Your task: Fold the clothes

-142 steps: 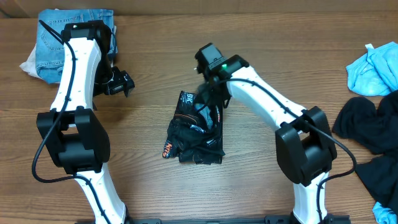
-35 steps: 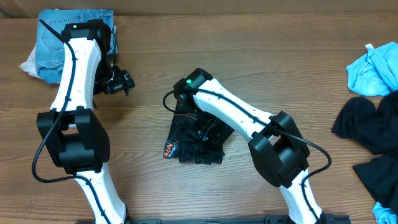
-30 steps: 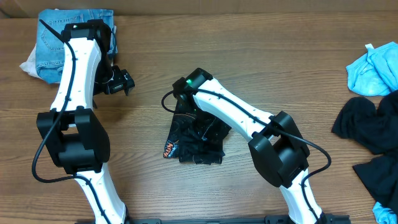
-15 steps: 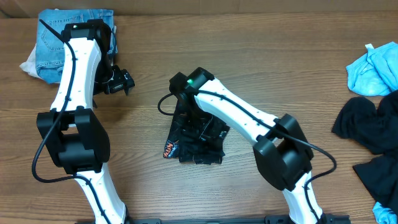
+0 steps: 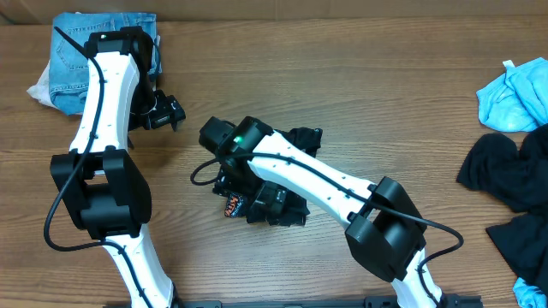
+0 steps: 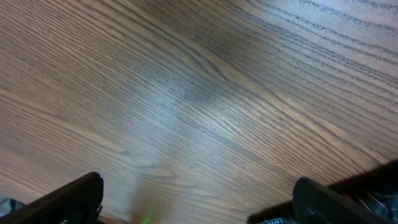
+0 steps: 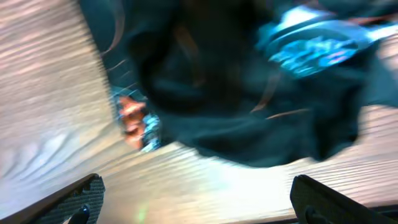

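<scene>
The black jersey, with tan lines and small coloured logos, lies bunched in a folded bundle at the table's middle. A flap of it sticks out behind my right arm. My right gripper hangs over the bundle's front edge. In the right wrist view the right gripper is open, with only wood between its fingers and the blurred jersey just beyond them. My left gripper stays at the far left, away from the jersey. The left wrist view shows the left gripper open over bare wood.
Folded blue jeans and a white cloth lie at the back left behind my left arm. A light blue cloth and a heap of plain black garments sit along the right edge.
My right gripper has opened, let go of the jersey and swung left and toward the front. A flap of the jersey now shows behind the arm. The left arm has not moved.
</scene>
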You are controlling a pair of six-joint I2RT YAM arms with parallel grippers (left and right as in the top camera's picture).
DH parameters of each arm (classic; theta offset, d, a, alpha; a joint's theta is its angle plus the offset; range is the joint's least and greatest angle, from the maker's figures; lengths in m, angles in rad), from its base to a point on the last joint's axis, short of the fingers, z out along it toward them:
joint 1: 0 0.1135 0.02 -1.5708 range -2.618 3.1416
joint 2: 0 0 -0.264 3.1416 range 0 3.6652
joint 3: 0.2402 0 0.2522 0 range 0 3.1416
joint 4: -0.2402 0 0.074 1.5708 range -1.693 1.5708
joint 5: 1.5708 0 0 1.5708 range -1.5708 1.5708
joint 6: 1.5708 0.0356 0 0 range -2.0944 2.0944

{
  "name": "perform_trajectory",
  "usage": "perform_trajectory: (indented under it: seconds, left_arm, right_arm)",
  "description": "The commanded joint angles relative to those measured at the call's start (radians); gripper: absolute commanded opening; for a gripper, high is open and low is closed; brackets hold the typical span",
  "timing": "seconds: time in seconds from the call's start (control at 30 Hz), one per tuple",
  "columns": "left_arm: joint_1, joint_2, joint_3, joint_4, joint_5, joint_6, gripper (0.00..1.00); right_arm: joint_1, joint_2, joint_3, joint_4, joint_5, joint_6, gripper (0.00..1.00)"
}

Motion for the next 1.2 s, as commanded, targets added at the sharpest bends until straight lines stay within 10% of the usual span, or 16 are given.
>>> perform_trajectory:
  seconds: [0.0, 0.37, 0.83, 1.17]
  left_arm:
    - [-0.002, -0.008, -0.002, -0.003, -0.012, 0.02, 1.0]
    - [-0.002, -0.008, -0.002, -0.003, -0.012, 0.02, 1.0]
    - [-0.002, -0.008, -0.002, -0.003, -0.012, 0.02, 1.0]
    - [-0.002, -0.008, -0.002, -0.003, -0.012, 0.024, 1.0]
  right_arm:
    - [-0.02, 0.017, -0.007, -0.038, 0.135, 0.0, 1.0]
    - [-0.033, 0.017, -0.109, 0.096, 0.132, -0.244, 0.98]
    - [-0.036, 0.017, -0.115, -0.12, 0.254, -0.132, 0.04]
    - [-0.036, 0.017, -0.116, -0.183, 0.254, -0.13, 0.04]
